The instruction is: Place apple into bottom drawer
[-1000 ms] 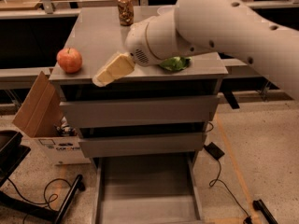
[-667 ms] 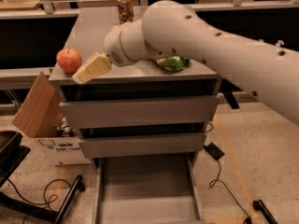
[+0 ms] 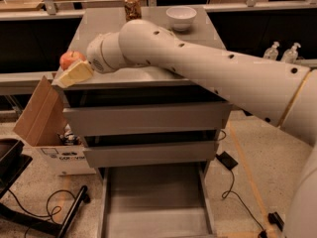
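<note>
The apple, small and red-orange, sits on the front left corner of the grey cabinet top. My gripper reaches across from the right; its cream-coloured end lies right in front of the apple and covers its lower right side. The bottom drawer is pulled out below the two flat-fronted drawers; its flat grey floor holds nothing.
A white bowl and a brown can stand at the back of the cabinet top. My arm covers the right front of the top. A cardboard box stands left of the cabinet. Cables lie on the floor.
My arm has swung left across the cabinet top, and the gripper has gone from the middle front edge to the apple. The arm now hides the green thing seen earlier.
</note>
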Motion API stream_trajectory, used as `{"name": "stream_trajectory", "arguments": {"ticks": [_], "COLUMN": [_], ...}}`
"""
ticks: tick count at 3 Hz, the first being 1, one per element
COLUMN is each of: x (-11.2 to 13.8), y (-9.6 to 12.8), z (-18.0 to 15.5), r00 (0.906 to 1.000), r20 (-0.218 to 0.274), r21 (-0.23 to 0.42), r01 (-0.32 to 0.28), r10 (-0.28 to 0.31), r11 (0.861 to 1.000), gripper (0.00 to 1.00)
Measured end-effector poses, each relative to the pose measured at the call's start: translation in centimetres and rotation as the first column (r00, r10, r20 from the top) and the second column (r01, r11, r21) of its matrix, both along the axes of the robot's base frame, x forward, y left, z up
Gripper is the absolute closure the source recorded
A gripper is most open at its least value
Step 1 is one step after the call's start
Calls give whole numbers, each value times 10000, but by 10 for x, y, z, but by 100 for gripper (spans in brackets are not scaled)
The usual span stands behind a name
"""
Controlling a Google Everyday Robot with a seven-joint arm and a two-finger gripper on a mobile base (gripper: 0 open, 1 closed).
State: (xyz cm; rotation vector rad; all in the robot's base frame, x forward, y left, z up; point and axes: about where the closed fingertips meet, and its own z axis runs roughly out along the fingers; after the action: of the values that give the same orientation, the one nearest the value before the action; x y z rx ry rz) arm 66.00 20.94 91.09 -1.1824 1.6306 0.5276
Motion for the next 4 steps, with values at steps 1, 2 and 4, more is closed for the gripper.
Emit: {"name": "stream_trajectory", "arguments": {"ticks": [1,2,4], "x": [16,34,58], "y": [21,36,71], "z": [-24,-42,-45], "r00": [9994,9981,9982], "r20": [-323,-556,-592], "r21": [234,497,1631], "r01": [120,274,156], "r10": [-112,-246,-60], "r11": [9997,9984,9865], "gripper": [0,0,41]}}
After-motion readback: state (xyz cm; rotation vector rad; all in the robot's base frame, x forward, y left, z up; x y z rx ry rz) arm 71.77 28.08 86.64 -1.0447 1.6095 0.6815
